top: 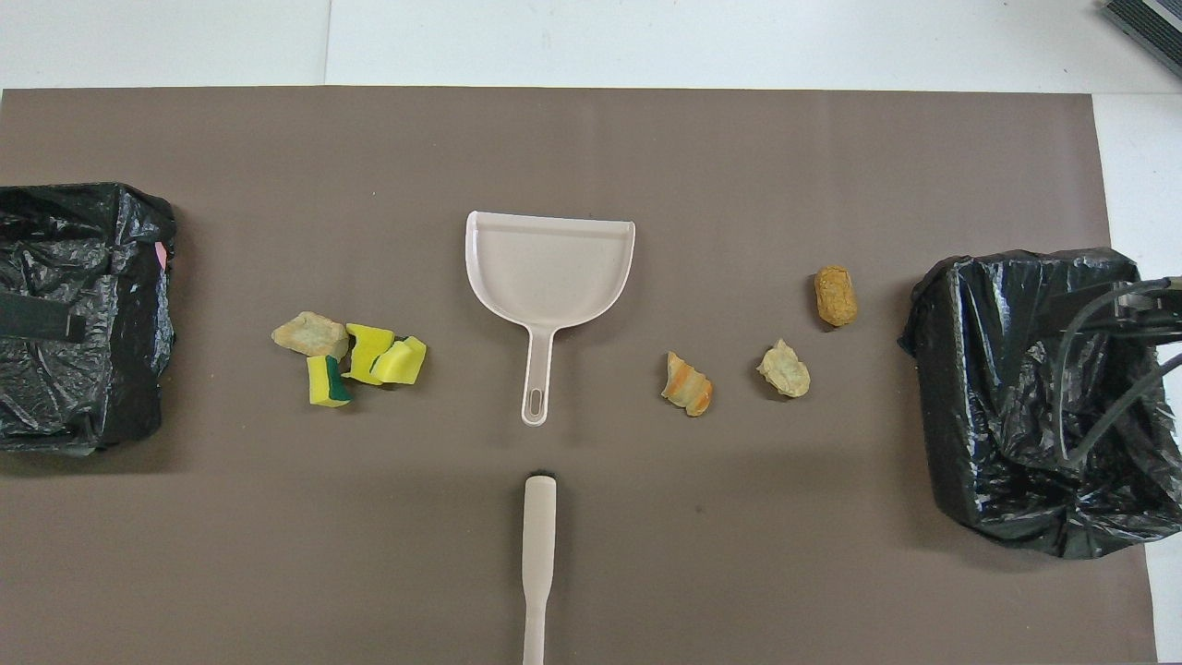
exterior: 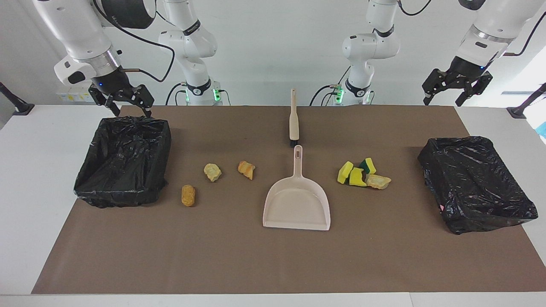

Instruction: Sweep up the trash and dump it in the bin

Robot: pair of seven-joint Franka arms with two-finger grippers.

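Observation:
The trash lies in two groups on the brown mat. Yellow-and-green sponge chunks (exterior: 356, 172) (top: 369, 356) and a tan lump (exterior: 377, 181) (top: 309, 332) sit toward the left arm's end. Three bread-like lumps (exterior: 212, 172) (top: 784, 368) lie toward the right arm's end. Between the groups are a beige dustpan (exterior: 296, 200) (top: 549, 268) and, nearer the robots, a brush (exterior: 293, 119) (top: 538, 563). A black-lined bin (exterior: 123, 162) (top: 1034, 397) stands at the right arm's end, with my right gripper (exterior: 133, 111) open over its rim. My left gripper (exterior: 442, 101) hangs open and empty over the table's edge.
A second black-lined bin (exterior: 475, 183) (top: 83, 314) stands at the left arm's end of the mat. White table (exterior: 38, 179) borders the mat (exterior: 273, 264) on all sides but the robots'. A cable (top: 1099, 369) hangs over the bin at the right arm's end.

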